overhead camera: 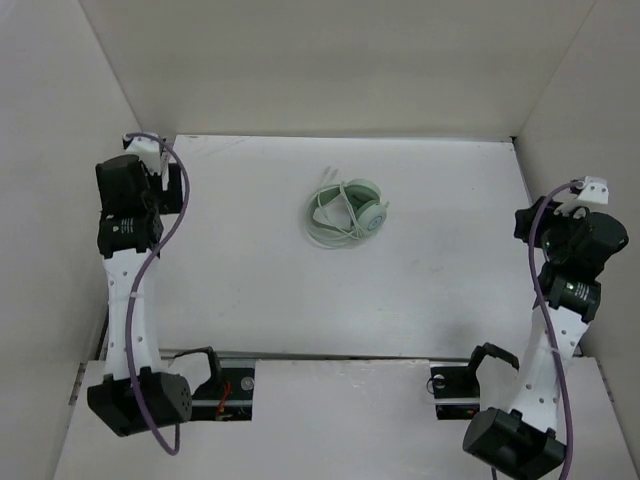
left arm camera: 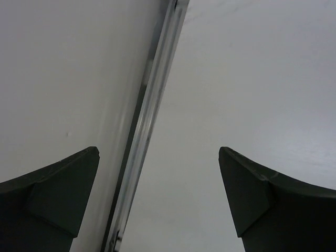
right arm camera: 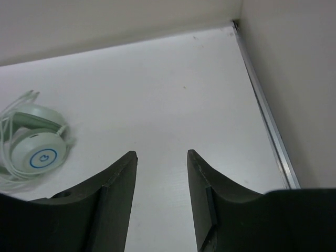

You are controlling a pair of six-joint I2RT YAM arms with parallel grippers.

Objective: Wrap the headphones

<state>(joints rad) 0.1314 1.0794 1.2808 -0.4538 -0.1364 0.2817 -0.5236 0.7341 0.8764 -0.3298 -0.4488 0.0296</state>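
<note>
Headphones [overhead camera: 347, 214] lie on the table [overhead camera: 300, 300], toward its far middle, well apart from both arms. The ear cups sit close together with the headband curved over them. The thin pale cord [overhead camera: 320, 238] is looped loosely around the bundle. From the right wrist, one cup faces up and shows a blue ring mark.

Left claw [left arm camera: 157, 152] is at the far left corner, jaws spread wide with nothing between them. Under it a metal strip [left arm camera: 149, 115] runs where the table meets the side wall.

Right claw [right arm camera: 161, 153] is by the right wall, jaws parted by a narrower gap, also empty. The headphones are off to its left.

Purple cable [overhead camera: 150, 270] runs along each arm.
</note>
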